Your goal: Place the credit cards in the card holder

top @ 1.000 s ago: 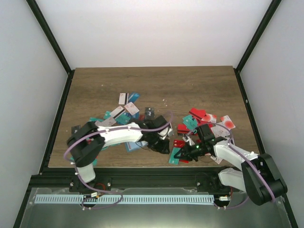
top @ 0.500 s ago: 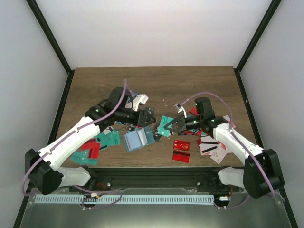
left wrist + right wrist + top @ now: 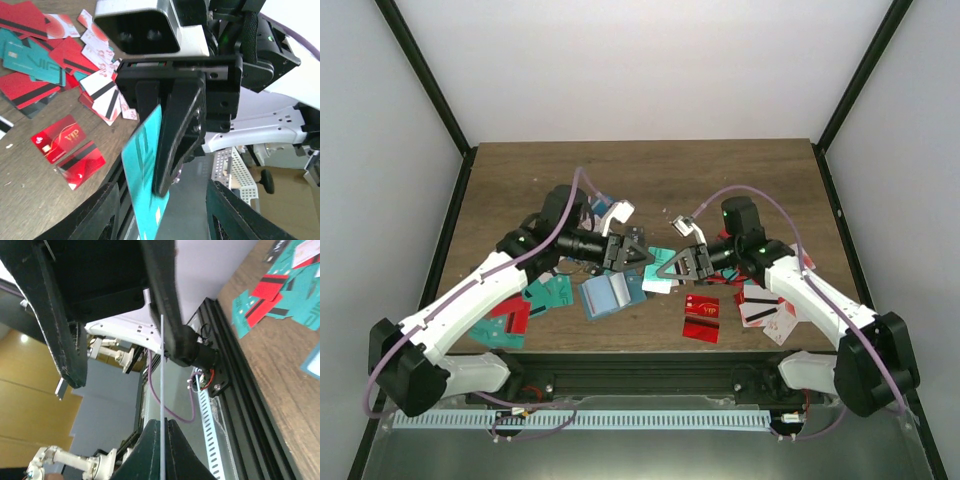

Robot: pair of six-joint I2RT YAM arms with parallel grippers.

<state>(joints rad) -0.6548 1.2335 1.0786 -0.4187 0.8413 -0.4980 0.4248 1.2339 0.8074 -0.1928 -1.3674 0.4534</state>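
Note:
My right gripper point(image 3: 670, 265) is shut on a teal-green credit card point(image 3: 145, 185) and holds it above the table's middle. In the right wrist view the card shows edge-on point(image 3: 162, 390) between my shut fingers point(image 3: 150, 450). My left gripper point(image 3: 640, 253) faces the right gripper, open, and the card's free end lies between its spread fingers point(image 3: 100, 215). The card holder point(image 3: 610, 295) lies open on the table below, its light blue inside up. Other credit cards lie around it: a red one point(image 3: 702, 318), a teal one point(image 3: 550, 290), and white ones point(image 3: 765, 305).
A pile of red, teal and white cards point(image 3: 45, 65) lies right of the middle, and more cards point(image 3: 510, 318) lie at the front left. The black frame rail point(image 3: 640, 358) runs along the table's near edge. White walls stand on three sides.
Both grippers have come together above the table's middle. The right gripper has carried the teal-green card leftward, and its end now lies between the left gripper's open fingers.

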